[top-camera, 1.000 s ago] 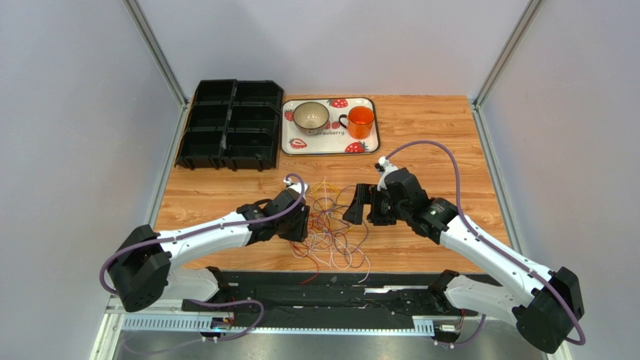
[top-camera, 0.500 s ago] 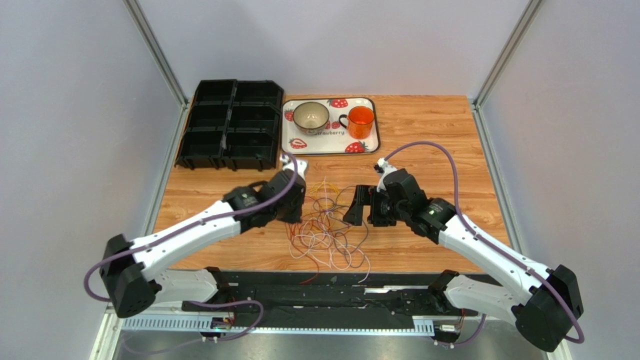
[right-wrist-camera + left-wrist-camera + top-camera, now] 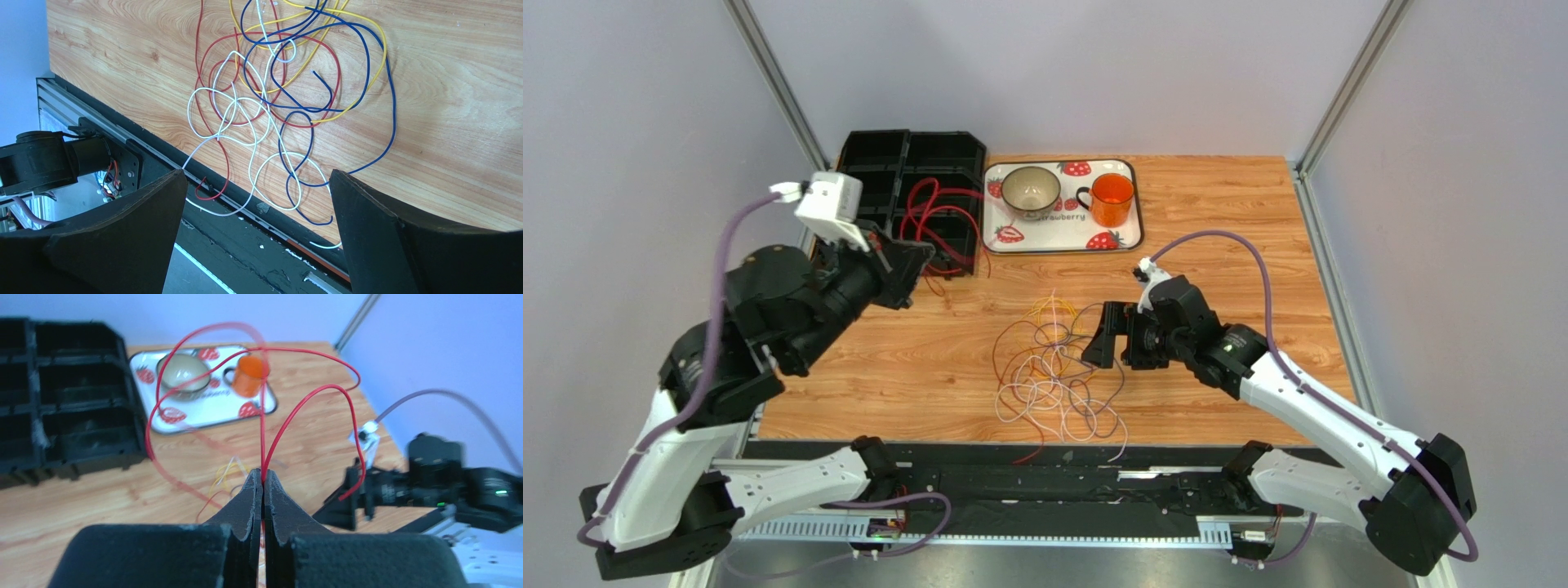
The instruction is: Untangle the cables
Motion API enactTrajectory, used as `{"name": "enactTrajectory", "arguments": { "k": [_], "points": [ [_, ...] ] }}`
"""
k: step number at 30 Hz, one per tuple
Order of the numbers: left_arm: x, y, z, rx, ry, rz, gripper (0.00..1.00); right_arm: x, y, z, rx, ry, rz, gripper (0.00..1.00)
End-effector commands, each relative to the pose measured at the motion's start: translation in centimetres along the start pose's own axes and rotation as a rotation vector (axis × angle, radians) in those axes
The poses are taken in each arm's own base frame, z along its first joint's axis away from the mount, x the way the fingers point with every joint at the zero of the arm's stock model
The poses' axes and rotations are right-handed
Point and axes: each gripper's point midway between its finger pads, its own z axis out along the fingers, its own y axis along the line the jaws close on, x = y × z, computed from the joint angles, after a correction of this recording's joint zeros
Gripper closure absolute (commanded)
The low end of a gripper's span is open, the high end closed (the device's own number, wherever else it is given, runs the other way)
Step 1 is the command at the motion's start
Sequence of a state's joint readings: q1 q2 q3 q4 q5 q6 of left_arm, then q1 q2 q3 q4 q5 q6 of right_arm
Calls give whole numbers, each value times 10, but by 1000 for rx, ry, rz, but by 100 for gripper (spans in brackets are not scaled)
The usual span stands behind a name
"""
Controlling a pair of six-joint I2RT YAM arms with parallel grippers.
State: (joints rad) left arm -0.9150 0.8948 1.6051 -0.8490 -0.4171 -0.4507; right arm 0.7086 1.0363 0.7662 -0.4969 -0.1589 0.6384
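Cables (image 3: 1057,368) lay in a loose heap on the table (image 3: 1247,208) between the arms, with the long axis from the far side toward the near edge. One red cable (image 3: 307,398) was out of the heap. The left gripper (image 3: 263,478) was pinched shut on it, raised near the black bin (image 3: 879,159). The strand rose from the jaws in open loops, with no single direction. Beside the heap the right gripper (image 3: 256,177) hovered with jaws wide apart, holding nothing. I judge the step was carrying this strand away; next it needed a free place to lie, apart from the others.
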Motion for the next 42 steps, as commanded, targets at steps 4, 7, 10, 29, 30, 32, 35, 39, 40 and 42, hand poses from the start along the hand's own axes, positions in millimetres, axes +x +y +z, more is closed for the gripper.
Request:
{"name": "enactTrajectory", "arguments": {
  "k": [4,7,10,29,30,32,35,39,40,42],
  "points": [
    [65,41,31,-217,155,150,100,-6,8,-9,-37,-51,-20,9],
    [65,50,37,-274,148,183,100,-1,0,-8,-22,-57,-17,9],
    [62,55,44,-300,138,208,100,0,-10,-6,16,-77,-6,9],
    [-44,129,164,-463,14,164,100,21,-54,-14,153,-103,-9,10],
    [-69,124,166,-458,-41,161,100,22,-53,-13,141,-98,-20,10],
    [-80,134,191,-475,-71,179,100,20,-52,-14,140,-102,-39,9],
    [-102,148,226,-491,-158,204,100,18,-52,-13,144,-98,-62,9],
    [-123,182,271,-538,-247,179,100,21,-44,-6,95,-57,-92,8],
    [-127,196,280,-524,-256,151,100,24,-41,-3,78,-36,-96,8],
    [-122,213,310,-478,-273,59,100,24,-38,0,58,-26,-106,8]
  ]
}}
